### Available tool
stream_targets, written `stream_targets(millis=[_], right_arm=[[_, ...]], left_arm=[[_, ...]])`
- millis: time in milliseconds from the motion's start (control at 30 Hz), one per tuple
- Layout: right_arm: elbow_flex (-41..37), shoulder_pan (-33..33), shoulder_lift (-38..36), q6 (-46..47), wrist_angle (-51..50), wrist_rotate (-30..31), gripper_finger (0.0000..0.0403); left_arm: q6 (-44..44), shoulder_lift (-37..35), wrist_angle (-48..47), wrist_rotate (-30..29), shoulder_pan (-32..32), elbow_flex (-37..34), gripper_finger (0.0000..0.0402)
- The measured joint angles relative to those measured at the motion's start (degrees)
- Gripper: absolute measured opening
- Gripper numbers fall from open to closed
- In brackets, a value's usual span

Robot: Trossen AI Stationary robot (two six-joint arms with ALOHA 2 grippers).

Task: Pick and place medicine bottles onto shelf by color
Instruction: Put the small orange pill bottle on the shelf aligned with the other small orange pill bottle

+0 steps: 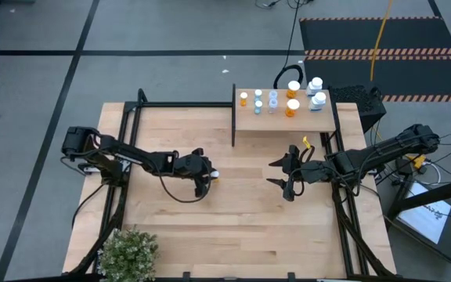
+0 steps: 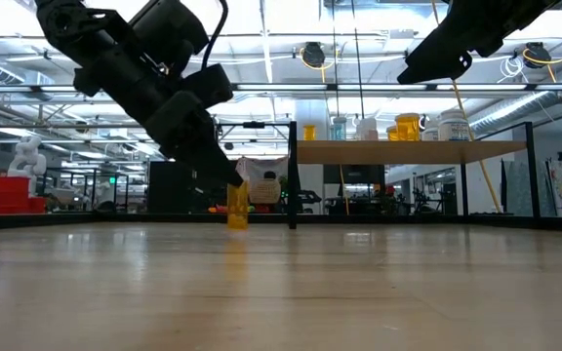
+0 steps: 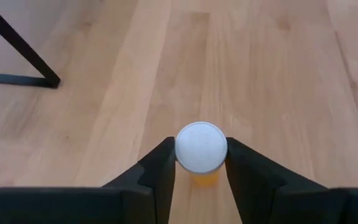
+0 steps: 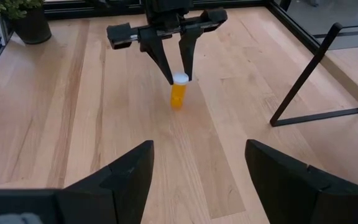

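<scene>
Medicine bottles stand grouped on the shelf (image 1: 284,117), the raised light-wood panel at the far side of the desk (image 1: 241,211): orange ones such as the orange bottle (image 1: 292,108) near the shelf's middle, and pale blue ones such as the pale bottle (image 1: 318,100) toward its right end, all with white caps. One more, a small orange bottle (image 4: 178,93) with a white cap (image 3: 201,147), stands upright on the desk well in front of the shelf and off to its left. The left pincer (image 3: 199,163) is down at this bottle, its two dark fingers (image 3: 161,168) pressed against opposite sides of the cap, so it is narrowed and holding the bottle by the cap; the low view shows the bottle's base at the desk surface. The right pincer (image 4: 197,171) hangs above the desk in front of the shelf's right half, near the shelf's black upright edge, its fingers spread wide with nothing between them. A potted plant (image 1: 128,252) sits at the desk's near left corner, far from the shelf.
</scene>
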Motion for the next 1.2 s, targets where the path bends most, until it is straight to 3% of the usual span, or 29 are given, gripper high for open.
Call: stream_targets(millis=[300, 700, 1200], right_arm=[[-0.02, 0.01, -0.02, 0.0, -0.15, -0.02, 0.0249], [-0.02, 0.0, -0.02, -0.22, -0.13, -0.02, 0.0249], [-0.02, 0.02, -0.02, -0.85, -0.11, -0.04, 0.0249]], left_arm=[[3.67, -1.35, -8.15, 0.12, 0.0, 5.93, 0.0133], [12.59, -1.48, -24.76, -0.12, 2.18, 22.07, 0.0134], [22.31, -1.48, -33.56, -0.24, 9.32, 39.04, 0.0134]])
